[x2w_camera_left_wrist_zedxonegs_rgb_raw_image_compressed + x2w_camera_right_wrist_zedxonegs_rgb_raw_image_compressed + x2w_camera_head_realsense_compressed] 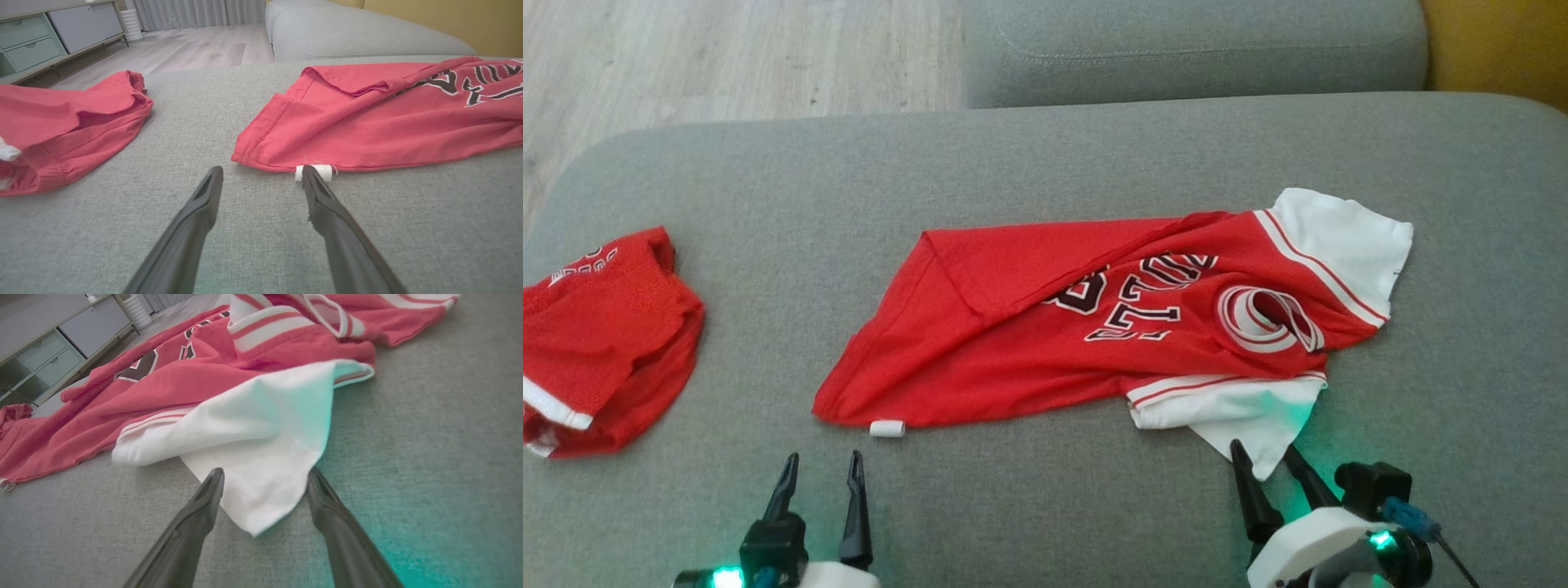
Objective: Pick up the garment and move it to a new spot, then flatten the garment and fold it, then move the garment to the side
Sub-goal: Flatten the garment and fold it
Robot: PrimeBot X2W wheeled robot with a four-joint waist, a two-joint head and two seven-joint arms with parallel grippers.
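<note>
While both jaws stand spread, red garment [1029, 343] on grey sofa [1045, 163], wood floor [727, 49], drawer cabinet [32, 41] beyond.

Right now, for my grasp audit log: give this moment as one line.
phase: pre-grasp | left gripper: open, just short of jersey | right gripper: open around white sleeve corner | jersey: crumpled on sofa

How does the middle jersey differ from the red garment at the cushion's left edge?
Pose: the jersey lies spread out long; the left garment is bunched in a heap. Look: the jersey shows wide white sleeves; the left garment only a thin white band. Both are red, on the grey cushion.
</note>
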